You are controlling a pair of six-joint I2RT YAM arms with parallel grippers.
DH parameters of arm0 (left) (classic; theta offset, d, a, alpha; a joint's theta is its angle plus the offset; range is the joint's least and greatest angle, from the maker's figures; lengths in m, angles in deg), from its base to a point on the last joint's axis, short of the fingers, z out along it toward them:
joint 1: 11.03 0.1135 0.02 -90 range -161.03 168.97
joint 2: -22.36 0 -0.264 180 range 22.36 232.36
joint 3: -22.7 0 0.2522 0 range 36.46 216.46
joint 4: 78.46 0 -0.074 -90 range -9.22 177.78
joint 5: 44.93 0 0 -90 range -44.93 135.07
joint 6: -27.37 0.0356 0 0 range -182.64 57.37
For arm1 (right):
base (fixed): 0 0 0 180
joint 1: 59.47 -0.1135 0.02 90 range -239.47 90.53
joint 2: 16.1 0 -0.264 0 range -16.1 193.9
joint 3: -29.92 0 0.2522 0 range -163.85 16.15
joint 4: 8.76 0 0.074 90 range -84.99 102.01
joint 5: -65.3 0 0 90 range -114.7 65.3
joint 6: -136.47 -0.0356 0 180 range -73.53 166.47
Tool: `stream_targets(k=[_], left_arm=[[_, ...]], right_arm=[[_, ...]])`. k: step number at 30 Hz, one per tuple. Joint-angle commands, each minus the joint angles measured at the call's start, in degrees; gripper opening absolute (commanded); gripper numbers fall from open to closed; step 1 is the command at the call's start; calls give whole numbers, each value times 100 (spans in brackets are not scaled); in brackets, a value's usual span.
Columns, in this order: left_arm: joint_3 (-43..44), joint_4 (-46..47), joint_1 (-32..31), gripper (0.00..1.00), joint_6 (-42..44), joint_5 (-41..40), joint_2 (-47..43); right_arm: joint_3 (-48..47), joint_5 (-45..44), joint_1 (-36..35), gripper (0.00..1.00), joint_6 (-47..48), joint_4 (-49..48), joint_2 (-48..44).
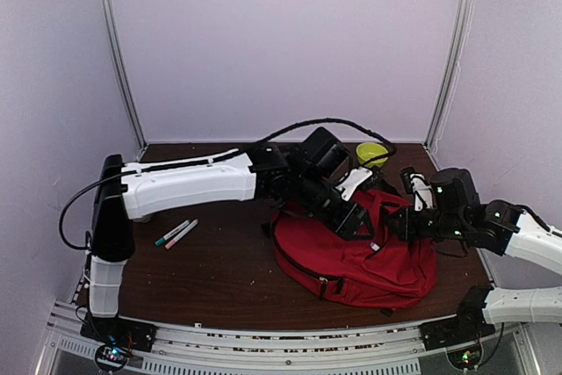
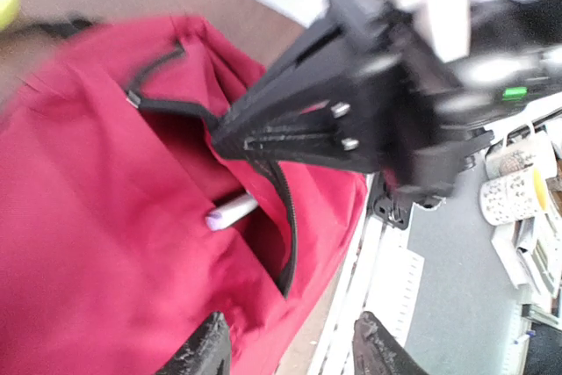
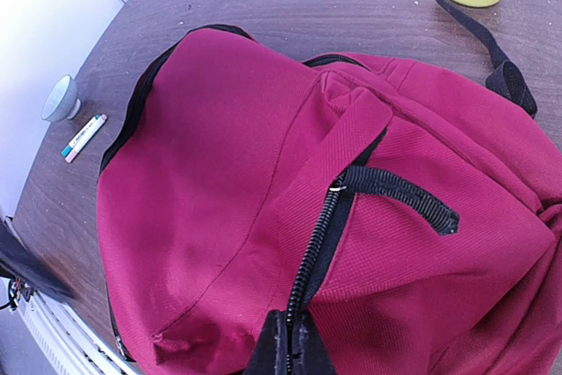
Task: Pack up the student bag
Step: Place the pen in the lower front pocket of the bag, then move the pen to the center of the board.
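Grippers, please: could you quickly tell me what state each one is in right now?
Left gripper: open, nothing between its fingers.
Right gripper: closed, pinching the student bag at its zipper.

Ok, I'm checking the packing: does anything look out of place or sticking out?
Yes: a marker pokes out of the open pocket of the student bag instead of lying fully inside. Two more markers lie loose on the table to the bag's left.
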Motion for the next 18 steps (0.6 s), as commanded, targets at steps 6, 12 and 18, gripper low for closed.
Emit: stream_targets(k=[6,12,18], left_arm=[[-1841,57,-23,49,744,-1831,-1930],[-3243,-350,-8,49,392,-3002,-3096],[-4506,-642,148,55,-444,-3825,-3856]], right_arm=[[47,4,-33,0,-3,-167,-96],[76,-34,-40,0,-47,-191,-133],[57,11,-36,0,-58,-254,-2]])
